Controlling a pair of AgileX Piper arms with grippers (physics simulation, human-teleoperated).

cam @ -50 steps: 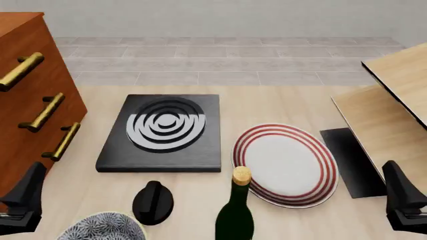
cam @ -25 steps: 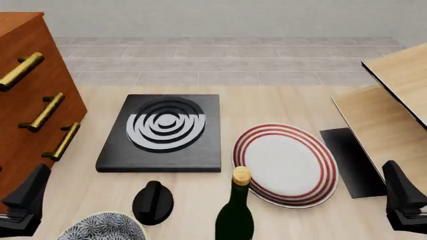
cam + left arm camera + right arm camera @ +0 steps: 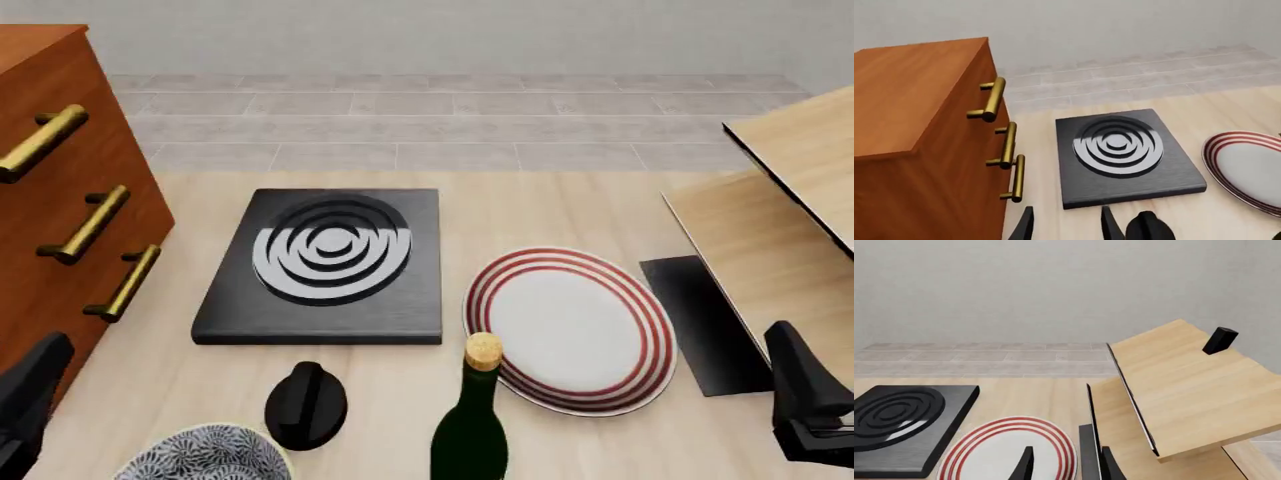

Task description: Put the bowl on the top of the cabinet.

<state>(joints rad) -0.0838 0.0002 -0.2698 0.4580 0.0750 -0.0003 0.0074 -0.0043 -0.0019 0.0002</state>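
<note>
While both jaws stand spread and empty, the bowl (image 3: 203,455) lies beside the left jaws (image 3: 24,400).

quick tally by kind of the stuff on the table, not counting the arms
bowl: 1
plate: 1
bottle: 1
black ringed slab: 1
black knob: 1
cabinet: 1
light-wood boards: 2
flat black mat: 1
total: 9
</note>
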